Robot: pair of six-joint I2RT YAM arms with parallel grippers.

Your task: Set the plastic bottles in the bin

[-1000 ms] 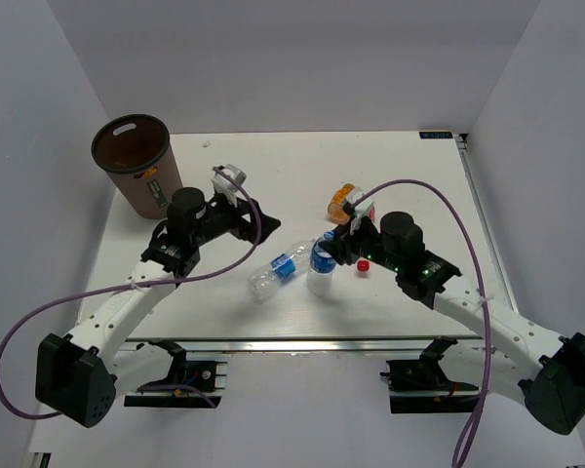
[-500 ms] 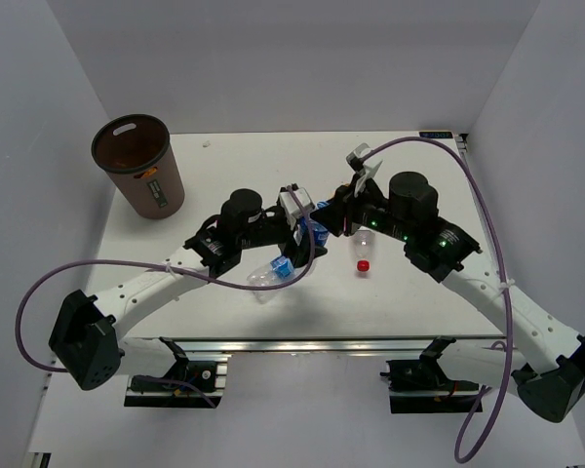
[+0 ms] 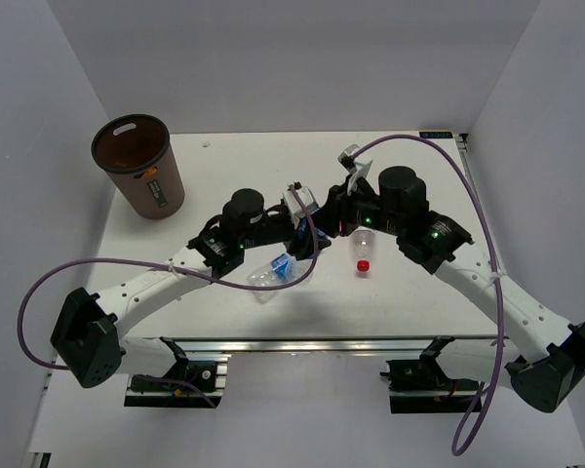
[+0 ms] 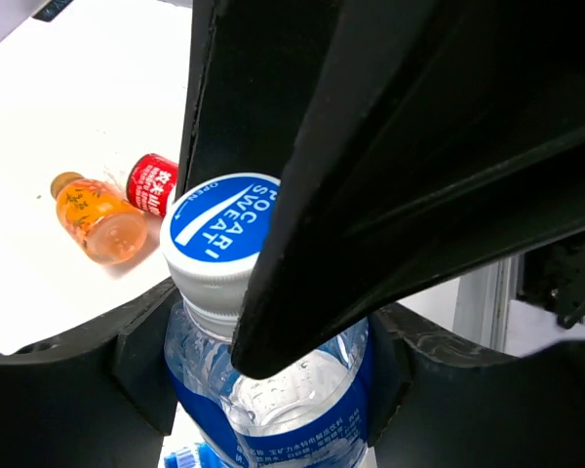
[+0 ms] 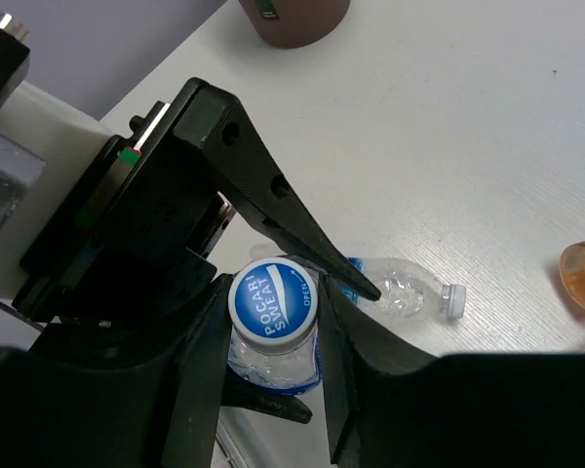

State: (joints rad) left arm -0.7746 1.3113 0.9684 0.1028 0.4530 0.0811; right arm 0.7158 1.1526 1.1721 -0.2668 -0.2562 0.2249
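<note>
Your right gripper (image 5: 273, 331) is clamped on the neck of the clear blue-labelled plastic bottle (image 5: 273, 304), held upright well to the right of the round brown bin (image 3: 154, 190). Your left gripper (image 4: 268, 390) brackets the bottle's body, but you cannot tell whether its fingers press it. A crushed clear plastic bottle (image 3: 269, 276) lies just beside, toward the bin.

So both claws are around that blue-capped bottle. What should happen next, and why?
Probably the left gripper should close firmly on the Pocari Sweat bottle before the right gripper lets go. Both pairs of fingers straddle the bottle, the right's at its neck, and the bin stands at the left arm's side of the table.
</note>
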